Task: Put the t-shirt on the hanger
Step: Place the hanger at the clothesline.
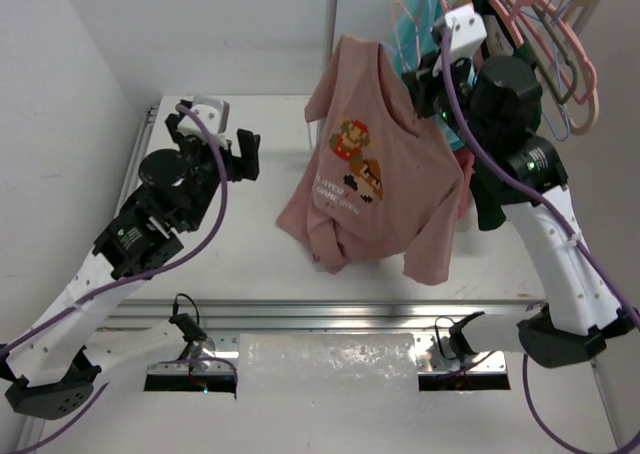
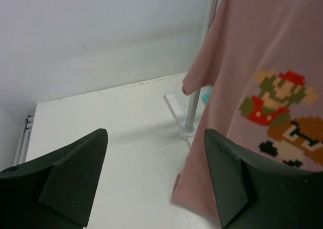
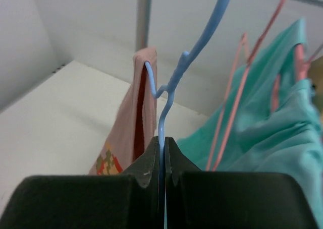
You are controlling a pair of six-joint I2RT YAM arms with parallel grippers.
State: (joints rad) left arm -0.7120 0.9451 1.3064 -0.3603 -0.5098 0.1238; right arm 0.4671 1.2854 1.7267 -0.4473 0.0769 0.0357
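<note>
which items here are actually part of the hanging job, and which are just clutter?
Job:
- t-shirt
- blue hanger, pinched in right claw
- left claw, open, empty

Clutter:
- teal shirt
- pink hangers
- dark green garment

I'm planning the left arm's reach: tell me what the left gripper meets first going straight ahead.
Likely the white back wall, as the left gripper points nearly level above the table; the rack pole and t-shirt lie just right of that line. Depth is unclear.
</note>
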